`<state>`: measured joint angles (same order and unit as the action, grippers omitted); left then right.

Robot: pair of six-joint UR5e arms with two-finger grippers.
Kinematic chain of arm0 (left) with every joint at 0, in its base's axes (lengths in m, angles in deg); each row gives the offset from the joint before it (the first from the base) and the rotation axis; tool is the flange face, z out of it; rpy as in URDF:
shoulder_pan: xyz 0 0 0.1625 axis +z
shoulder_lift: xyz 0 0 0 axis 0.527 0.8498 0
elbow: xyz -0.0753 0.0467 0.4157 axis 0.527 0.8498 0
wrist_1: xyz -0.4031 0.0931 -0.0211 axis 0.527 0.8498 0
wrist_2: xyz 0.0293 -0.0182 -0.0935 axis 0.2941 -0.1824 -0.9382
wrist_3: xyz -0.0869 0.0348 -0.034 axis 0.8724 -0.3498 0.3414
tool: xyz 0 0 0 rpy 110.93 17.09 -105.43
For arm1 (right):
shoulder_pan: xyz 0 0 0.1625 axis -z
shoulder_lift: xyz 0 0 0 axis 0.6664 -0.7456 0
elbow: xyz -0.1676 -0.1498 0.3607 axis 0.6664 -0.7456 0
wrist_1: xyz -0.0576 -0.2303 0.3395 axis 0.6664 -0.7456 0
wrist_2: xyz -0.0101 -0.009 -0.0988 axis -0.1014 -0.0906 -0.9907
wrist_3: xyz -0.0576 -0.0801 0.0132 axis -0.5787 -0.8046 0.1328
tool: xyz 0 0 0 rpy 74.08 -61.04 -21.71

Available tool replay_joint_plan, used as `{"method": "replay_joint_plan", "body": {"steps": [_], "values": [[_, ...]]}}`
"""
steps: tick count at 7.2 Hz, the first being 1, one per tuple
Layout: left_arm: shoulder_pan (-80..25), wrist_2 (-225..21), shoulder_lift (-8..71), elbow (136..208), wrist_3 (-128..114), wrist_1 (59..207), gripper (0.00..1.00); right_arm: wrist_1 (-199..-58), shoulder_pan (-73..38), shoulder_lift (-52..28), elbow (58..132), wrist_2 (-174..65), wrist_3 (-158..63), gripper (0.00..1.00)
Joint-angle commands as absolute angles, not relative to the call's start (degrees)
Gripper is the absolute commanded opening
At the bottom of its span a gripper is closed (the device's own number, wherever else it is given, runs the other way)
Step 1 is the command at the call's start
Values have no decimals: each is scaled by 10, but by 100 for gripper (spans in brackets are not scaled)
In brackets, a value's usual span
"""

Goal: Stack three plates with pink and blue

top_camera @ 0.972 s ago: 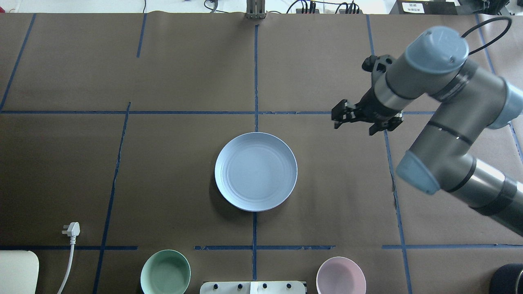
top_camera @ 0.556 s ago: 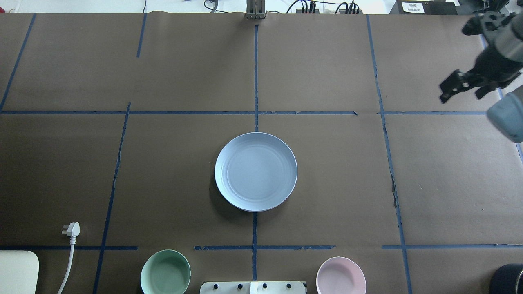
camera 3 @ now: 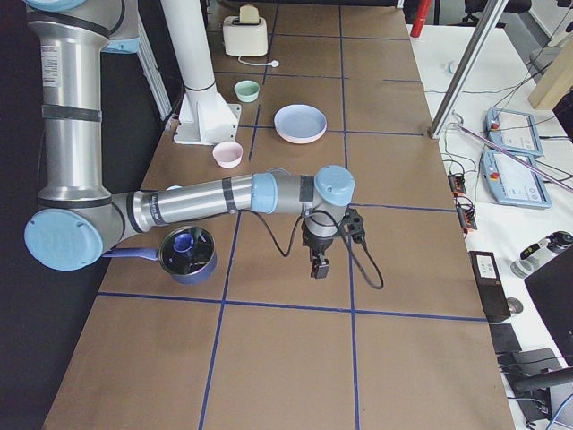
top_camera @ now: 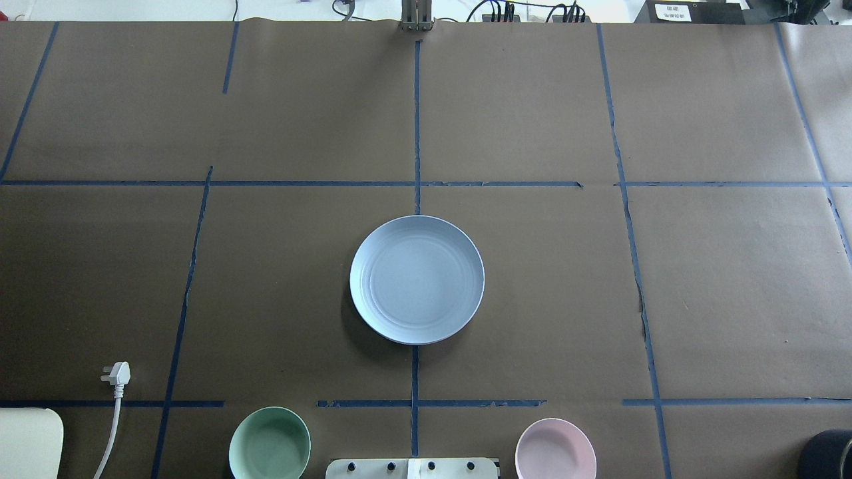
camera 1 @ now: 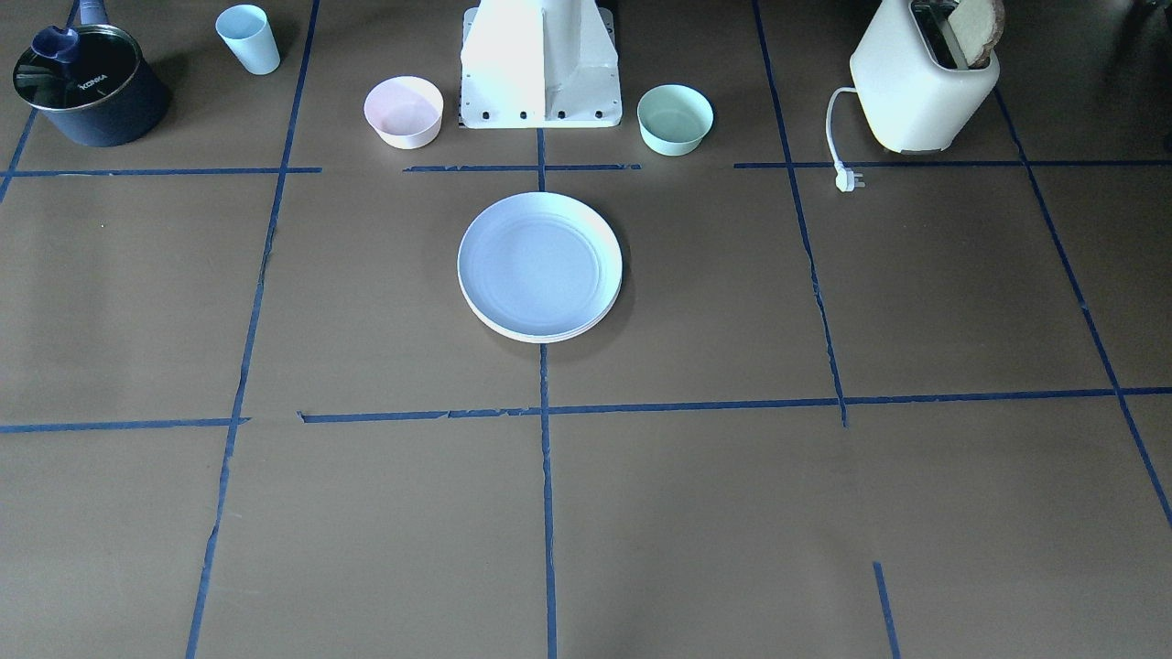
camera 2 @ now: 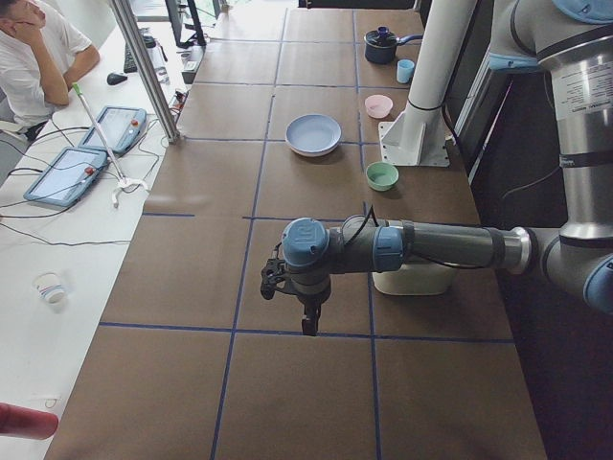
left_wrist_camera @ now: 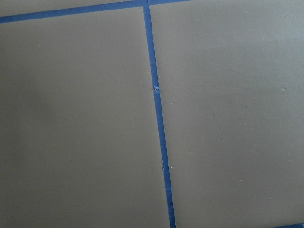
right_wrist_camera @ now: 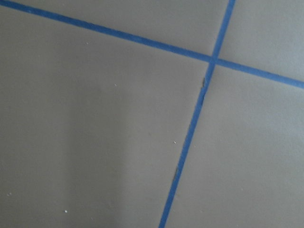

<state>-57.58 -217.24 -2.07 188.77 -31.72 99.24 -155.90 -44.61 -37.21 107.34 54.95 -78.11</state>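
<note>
The pale blue plate [top_camera: 417, 279] lies on top of a stack at the table's middle, and it also shows in the front view [camera 1: 536, 261]. Pale rims of plates under it show at the stack's near edge [camera 1: 549, 335]. In the right side view the stack's lower rim looks pinkish [camera 3: 300, 138]. My left gripper [camera 2: 307, 323] hangs over bare table far from the stack, and I cannot tell if it is open. My right gripper [camera 3: 318, 266] hangs over bare table at the other end, and I cannot tell its state either. Both wrist views show only brown paper and blue tape.
A small pink bowl [top_camera: 555, 449] and a mint-green bowl [top_camera: 269, 444] flank the robot base [camera 1: 540, 64]. A toaster [camera 1: 925, 87] with its plug [top_camera: 117, 374] stands on the robot's left. A dark pot [camera 1: 87, 87] and a light blue cup [camera 1: 248, 38] stand on its right.
My right arm has swung away to the right and out of the overhead view. The blue plate has not moved.
</note>
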Motion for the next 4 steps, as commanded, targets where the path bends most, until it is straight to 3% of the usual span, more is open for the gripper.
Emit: {"method": "replay_joint_plan", "body": {"steps": [1, 4], "values": [[-576, -2172, -25, 1892, -318, 992, 100, -1558, -473, -409, 1079, 551, -804, 100], [-576, -2172, -27, 1892, -317, 992, 100, -1558, -472, -410, 1079, 558, -802, 100]]}}
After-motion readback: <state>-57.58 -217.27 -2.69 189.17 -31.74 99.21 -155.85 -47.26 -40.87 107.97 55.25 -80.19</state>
